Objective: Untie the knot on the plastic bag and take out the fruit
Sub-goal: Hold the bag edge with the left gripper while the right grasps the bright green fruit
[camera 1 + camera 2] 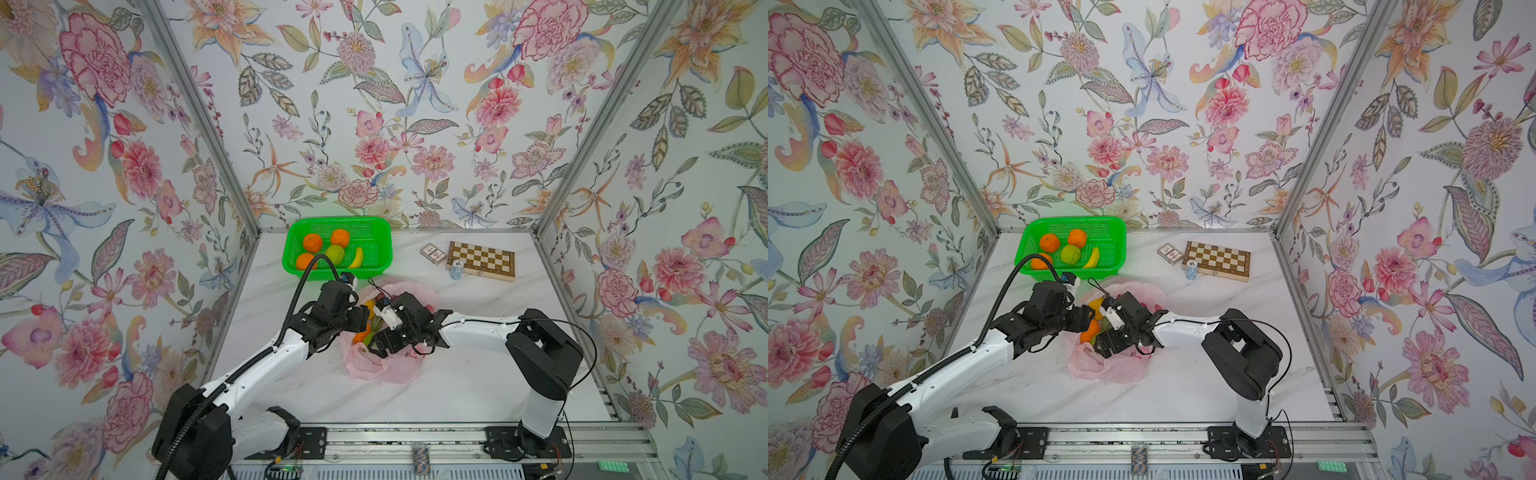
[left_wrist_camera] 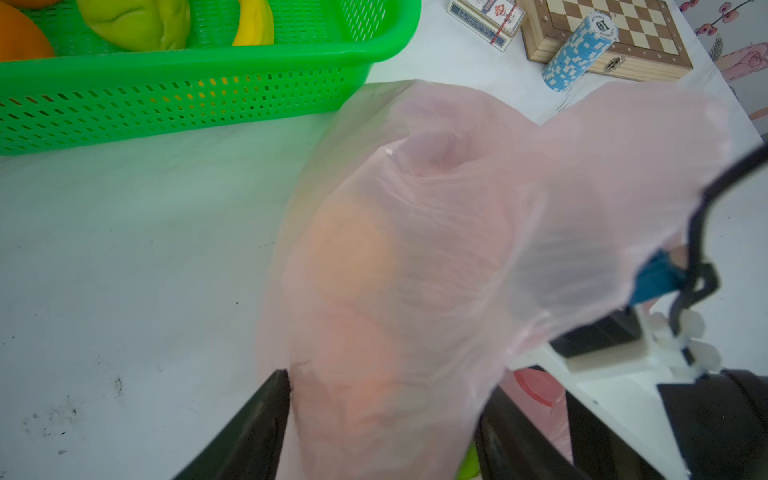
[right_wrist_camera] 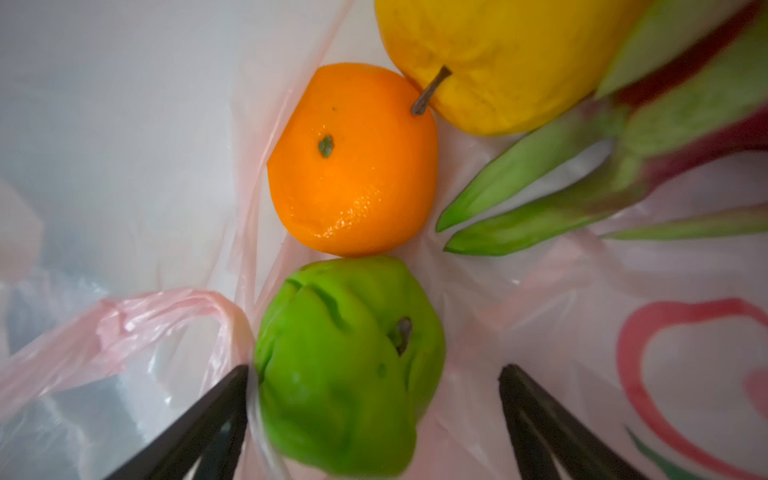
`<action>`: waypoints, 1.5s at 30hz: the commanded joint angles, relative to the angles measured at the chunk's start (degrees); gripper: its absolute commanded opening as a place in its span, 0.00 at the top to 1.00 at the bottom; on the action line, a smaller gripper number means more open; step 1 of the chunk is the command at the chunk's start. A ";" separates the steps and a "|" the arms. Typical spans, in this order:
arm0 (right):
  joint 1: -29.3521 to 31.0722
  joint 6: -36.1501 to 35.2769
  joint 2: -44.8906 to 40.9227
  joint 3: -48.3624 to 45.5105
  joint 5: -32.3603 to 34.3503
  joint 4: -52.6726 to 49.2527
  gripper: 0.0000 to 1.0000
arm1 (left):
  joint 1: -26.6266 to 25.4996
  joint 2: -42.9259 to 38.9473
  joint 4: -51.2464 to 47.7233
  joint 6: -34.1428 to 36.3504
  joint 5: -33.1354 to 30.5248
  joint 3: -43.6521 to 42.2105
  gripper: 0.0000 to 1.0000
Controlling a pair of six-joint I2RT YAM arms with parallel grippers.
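The pink plastic bag [image 1: 386, 365] lies mid-table with its mouth open; the knot does not show, and a loose handle loop [image 3: 166, 307] lies beside the fruit. Inside are an orange [image 3: 353, 166], a green fruit [image 3: 345, 365], a yellow fruit [image 3: 498, 50] and a dragon fruit [image 3: 665, 124]. My right gripper [image 3: 374, 368] is inside the bag, open, its jaws either side of the green fruit. My left gripper [image 2: 384, 382] is at the bag's left wall [image 2: 436, 249]; film bulges across the wide gap between its jaws, and a grip cannot be made out.
Behind the bag, a green basket [image 1: 332, 222] holds oranges, a green fruit and a banana. At the back right lie a chessboard [image 1: 482, 259], a card box [image 1: 433, 252] and a stack of blue chips [image 1: 456, 270]. Both arms meet over the bag.
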 commanded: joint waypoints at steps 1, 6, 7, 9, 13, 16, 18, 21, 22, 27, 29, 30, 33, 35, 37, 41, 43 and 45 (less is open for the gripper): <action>0.46 -1.25 2.42 1.65 1.49 -4.39 0.04 | 0.46 0.20 0.75 -0.75 0.83 -0.93 0.30; 0.35 -0.36 2.16 2.29 2.44 -3.38 0.12 | 0.72 -0.56 0.49 -0.61 0.56 -1.52 0.29; 0.35 -0.27 1.76 2.32 2.84 -3.35 0.12 | 0.80 -0.61 0.49 -0.66 0.56 -1.59 0.29; 0.31 0.15 0.38 2.45 3.68 -3.08 0.12 | 0.85 -0.67 0.58 -0.64 0.64 -1.79 0.29; -0.33 2.55 -1.94 1.55 4.24 -0.01 0.16 | 0.87 -0.60 0.66 -0.71 0.74 -1.86 0.29; -1.57 6.23 -1.99 0.50 4.33 3.56 0.23 | 0.98 -0.54 0.79 -0.65 0.74 -1.95 0.29; -2.17 7.82 -1.52 -0.02 4.31 4.88 0.26 | 0.95 -0.49 0.75 -0.61 0.70 -2.09 0.29; -2.37 8.22 -1.08 -0.84 4.22 6.69 0.26 | 0.94 -0.70 0.56 -0.54 0.65 -2.44 0.29; -2.46 8.23 -0.87 -0.87 4.16 6.98 0.27 | 0.94 -0.70 0.51 -0.49 0.65 -2.53 0.29; -2.42 8.04 1.51 0.29 2.72 6.15 0.27 | 1.14 -0.83 0.49 -0.37 0.34 -2.84 0.29; -2.20 7.85 2.52 1.27 2.74 4.69 0.25 | 1.14 -0.88 0.55 -0.39 0.34 -2.89 0.29; -2.12 7.67 2.85 1.58 2.84 4.17 0.25 | 1.16 -0.90 0.54 -0.33 0.39 -3.03 0.29; -1.94 7.56 2.89 1.89 3.11 3.73 0.27 | 1.23 -0.97 0.36 -0.16 0.22 -3.16 0.29; -1.99 7.52 2.24 1.86 3.61 3.70 0.34 | 1.26 -1.16 0.31 -0.10 0.15 -3.23 0.29; -2.08 7.55 0.89 1.37 4.62 4.11 0.39 | 1.43 -1.25 0.31 -0.01 0.17 -3.13 0.29; -2.20 8.31 -2.66 -0.49 5.62 6.03 0.43 | 1.47 -1.25 0.34 0.16 0.14 -3.19 0.29; -2.48 9.06 -4.93 -2.17 6.48 7.96 0.45 | 1.51 -1.23 0.40 0.17 0.14 -3.24 0.29; -2.70 9.94 -7.21 -4.36 7.36 10.57 0.45 | 1.52 -1.33 0.63 -0.03 0.14 -3.42 0.29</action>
